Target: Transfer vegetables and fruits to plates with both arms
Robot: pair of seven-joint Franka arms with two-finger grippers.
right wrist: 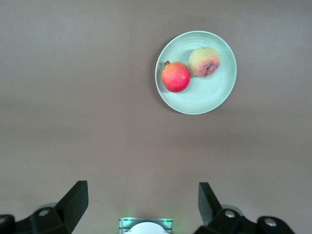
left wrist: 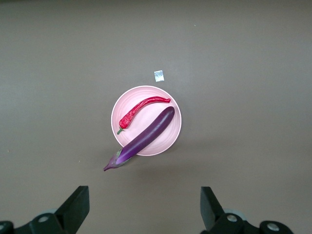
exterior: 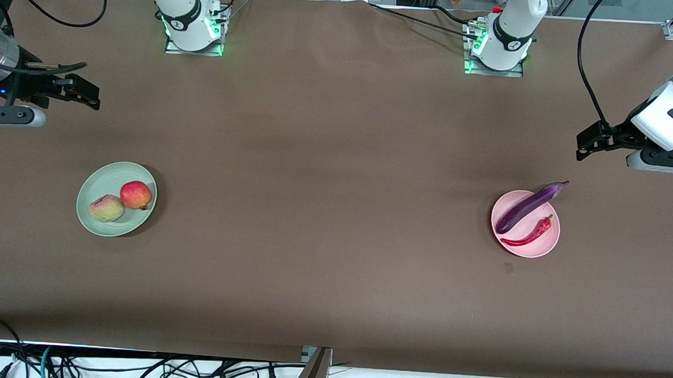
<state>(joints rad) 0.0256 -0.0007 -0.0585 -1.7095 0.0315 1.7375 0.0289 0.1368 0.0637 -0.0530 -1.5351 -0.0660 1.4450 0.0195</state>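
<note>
The pale mint green plate point(exterior: 101, 184) lies toward the right arm's end of the table. It holds the red fruit point(exterior: 136, 195) and the yellow-green fruit point(exterior: 107, 208). The pale pink plate point(exterior: 532, 248) lies toward the left arm's end. It holds the purple eggplant point(exterior: 526, 208), whose stem cap juts over the rim, and the red chili point(exterior: 530, 234). My right gripper point(exterior: 96, 96) is open and empty, raised over bare table, apart from the green plate point(right wrist: 204, 97). My left gripper point(exterior: 581, 146) is open and empty, raised over bare table, apart from the pink plate point(left wrist: 168, 139).
A small pale tag point(exterior: 508, 267) lies on the brown table cover, nearer the front camera than the pink plate. The two arm bases point(exterior: 195, 24) point(exterior: 499, 45) stand at the table's robot edge. Cables hang below the table's camera-side edge.
</note>
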